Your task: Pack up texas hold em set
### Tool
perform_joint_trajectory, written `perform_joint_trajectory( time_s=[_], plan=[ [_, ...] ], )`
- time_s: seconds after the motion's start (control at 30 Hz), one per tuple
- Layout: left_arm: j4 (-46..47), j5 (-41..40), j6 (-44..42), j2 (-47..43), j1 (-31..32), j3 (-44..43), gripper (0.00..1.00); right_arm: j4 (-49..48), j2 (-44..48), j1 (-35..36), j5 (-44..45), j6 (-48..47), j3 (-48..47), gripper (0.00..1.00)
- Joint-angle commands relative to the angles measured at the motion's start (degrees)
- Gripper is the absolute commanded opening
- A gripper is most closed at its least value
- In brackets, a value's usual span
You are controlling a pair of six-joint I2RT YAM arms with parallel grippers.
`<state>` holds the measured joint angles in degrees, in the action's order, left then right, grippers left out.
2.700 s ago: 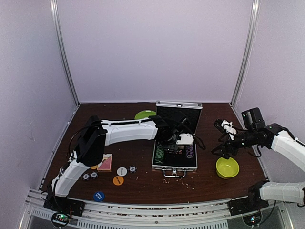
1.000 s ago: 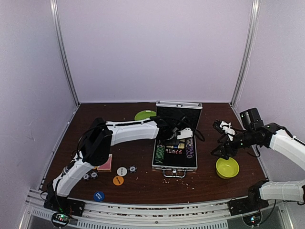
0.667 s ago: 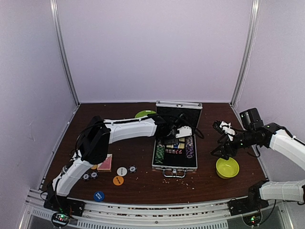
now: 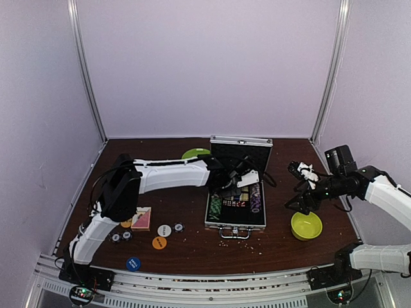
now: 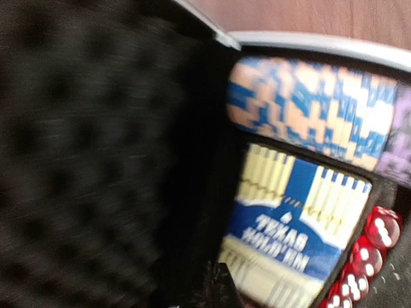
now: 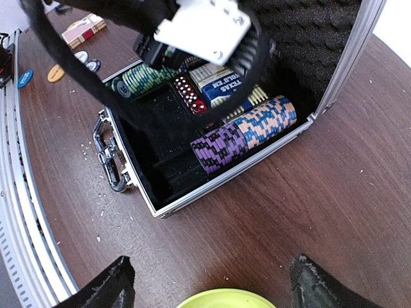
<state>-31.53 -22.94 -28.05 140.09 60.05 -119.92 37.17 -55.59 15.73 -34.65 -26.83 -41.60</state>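
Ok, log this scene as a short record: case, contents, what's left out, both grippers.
case: open, lid upright at the far side
inside: chips, card deck, red dice
out on table: second deck, white disc, orange disc, blue disc, loose chips
left gripper: shut, over the case
right gripper: open, above the bowl

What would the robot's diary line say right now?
left tool: shut, over open case | right tool: open, by bowl | discs, deck: outside case
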Motion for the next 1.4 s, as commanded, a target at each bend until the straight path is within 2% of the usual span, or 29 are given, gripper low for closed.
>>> perform_joint_trajectory(
  time_s=[0.0,0.13,0.4,0.5,0.6,0.77,0.83,1.0,1.17,1.23,1.37],
  plan=[
    [-0.84,-1.03,2.95,-9.79,2.25,0.73,0.13,0.36,0.71,-0.26,0.38,-0.55,0.11,0.83],
    [-5.23,-2.21,7.91,-15.40,4.94,5.55,0.18,0.36,1.04,-0.26,0.38,-0.68,0.18,0.83],
    [-12.01,-2.50,25.20,-30.69,7.10,24.44,0.21,0.32,1.11,-0.30,0.57,-0.84,0.06,0.83],
    [-13.91,-3.83,31.66,-36.52,7.05,32.26,0.30,0.40,1.25,-0.26,0.77,-1.11,-0.09,0.83],
    [-18.53,-6.91,38.94,-39.66,6.41,36.27,0.40,0.03,1.36,-0.28,1.02,-0.97,0.12,0.83],
    [-29.87,-4.35,55.03,-40.75,0.36,39.25,0.50,0.27,0.41,-0.26,1.33,-1.29,0.09,0.83],
    [-30.18,-1.37,58.07,-42.33,-1.14,41.54,0.58,-0.02,0.44,-0.28,2.12,-1.30,0.11,0.83],
    [-30.08,-0.94,63.99,-46.72,-4.08,46.79,0.78,-0.17,0.45,-0.26,2.52,-1.19,0.34,0.83],
    [-28.18,4.07,69.06,-49.62,-11.17,53.35,0.83,-0.15,0.19,-0.26,2.49,-1.30,0.36,0.83],
    [-25.88,7.10,69.65,-50.56,-13.02,55.43,0.88,-0.08,0.01,-0.26,2.36,-1.37,0.34,0.83],
    [-23.39,11.38,70.36,-50.31,-16.66,58.13,0.90,0.09,-0.38,-0.26,2.22,-1.51,0.30,0.83]
  ],
)
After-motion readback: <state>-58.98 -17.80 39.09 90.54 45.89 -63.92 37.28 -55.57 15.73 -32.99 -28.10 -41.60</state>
